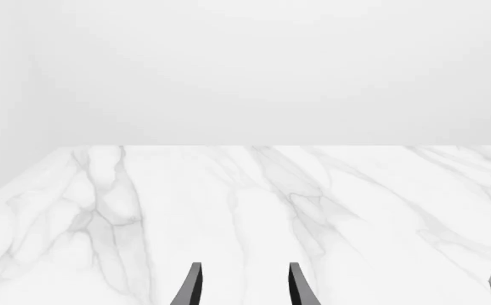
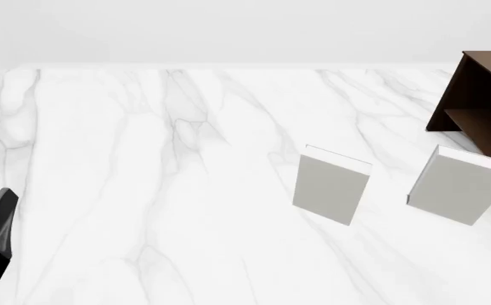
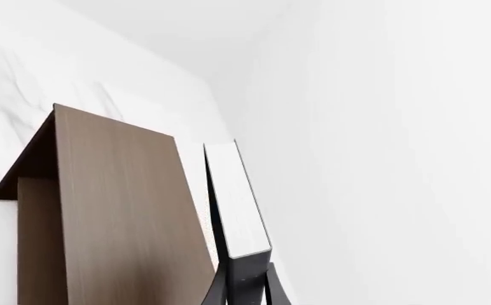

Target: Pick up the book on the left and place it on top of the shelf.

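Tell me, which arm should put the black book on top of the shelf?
The right arm. Its right gripper holds the book right beside the shelf. The left gripper is open with nothing in it, far over on the table's other side.

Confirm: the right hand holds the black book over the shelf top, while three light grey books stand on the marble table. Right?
Not quite. The front view shows two light grey books, not three, on the table. The rest holds: in the right wrist view the right hand grips the black book beside the shelf top.
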Motion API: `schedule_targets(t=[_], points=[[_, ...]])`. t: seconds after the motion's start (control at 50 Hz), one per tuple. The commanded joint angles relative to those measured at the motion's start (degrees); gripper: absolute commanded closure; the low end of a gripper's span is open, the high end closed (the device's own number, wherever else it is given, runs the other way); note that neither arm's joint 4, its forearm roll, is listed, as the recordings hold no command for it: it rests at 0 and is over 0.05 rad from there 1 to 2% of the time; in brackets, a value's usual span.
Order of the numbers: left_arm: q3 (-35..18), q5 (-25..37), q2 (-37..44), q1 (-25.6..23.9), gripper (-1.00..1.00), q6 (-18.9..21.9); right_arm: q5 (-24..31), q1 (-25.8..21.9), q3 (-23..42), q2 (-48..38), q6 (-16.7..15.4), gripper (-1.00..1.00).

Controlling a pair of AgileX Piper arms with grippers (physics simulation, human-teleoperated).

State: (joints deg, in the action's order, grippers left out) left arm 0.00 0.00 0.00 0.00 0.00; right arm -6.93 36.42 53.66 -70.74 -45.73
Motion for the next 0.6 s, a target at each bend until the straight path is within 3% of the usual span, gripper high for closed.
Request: schedule_targets(t=[0.02,0.6], points=[[0.0,0.0,0.0,0.0,-1.0,0.0,-2.5,0.7,0.4,-2.3,0.2,1.0],[0.0,0.0,0.0,0.0,-1.0,0.0,-3.1,-0.2,1.3,-4.7,-1.4,1.0]])
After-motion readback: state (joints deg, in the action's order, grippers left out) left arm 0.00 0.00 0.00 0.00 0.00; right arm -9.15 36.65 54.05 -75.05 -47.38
